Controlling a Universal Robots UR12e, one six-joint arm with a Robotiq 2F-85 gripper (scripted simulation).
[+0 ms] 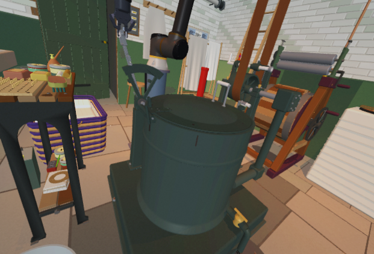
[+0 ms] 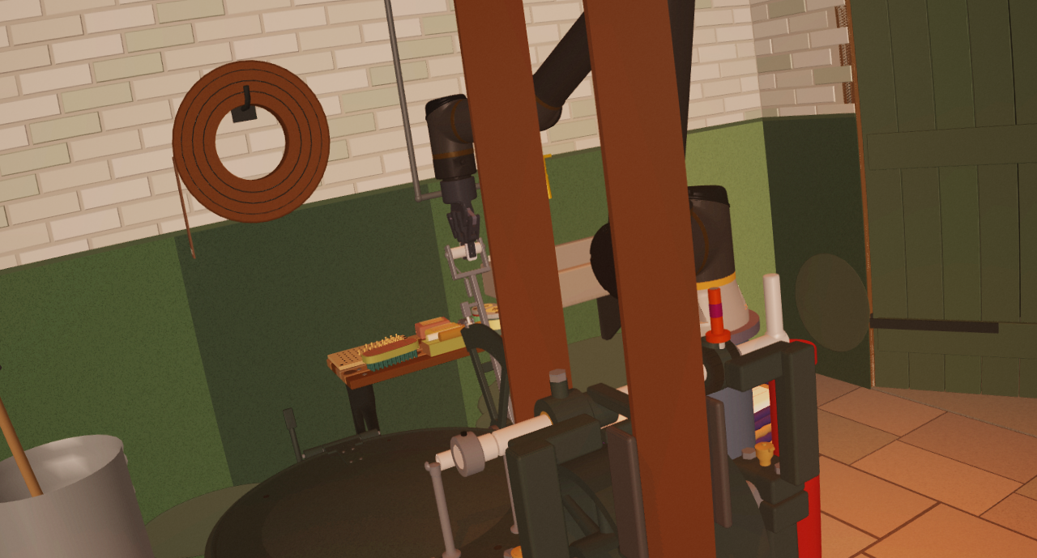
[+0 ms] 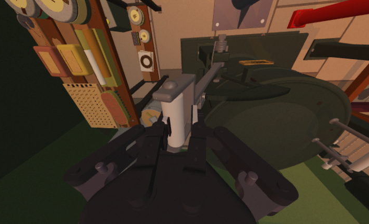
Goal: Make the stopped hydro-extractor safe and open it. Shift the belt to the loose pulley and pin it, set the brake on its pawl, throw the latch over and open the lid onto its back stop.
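The brake lever (image 1: 127, 51) rises from the left rim of the dark green extractor drum (image 1: 191, 156) and crosses a toothed sector plate (image 1: 144, 78). The lever's white handle (image 3: 175, 122) is held in my closed gripper (image 3: 180, 123), high above the drum's left side. The lid (image 1: 200, 113) lies shut on the drum. Its grey lid handle (image 1: 221, 94) stands at the far rim. The brown belt (image 2: 573, 229) runs steeply up from the pulleys (image 1: 248, 87) behind the drum. An orange-topped pin (image 2: 716, 314) stands by the belt shifter frame (image 2: 769, 410).
Behind the drum stand a wooden mangle (image 1: 302, 99), a red post (image 1: 203, 81) and my arm's base (image 1: 159, 72). A black-legged bench with brushes and tins (image 1: 28, 87) stands on the left, a striped basket (image 1: 85, 126) behind it. A white ribbed board (image 1: 356, 159) leans on the right.
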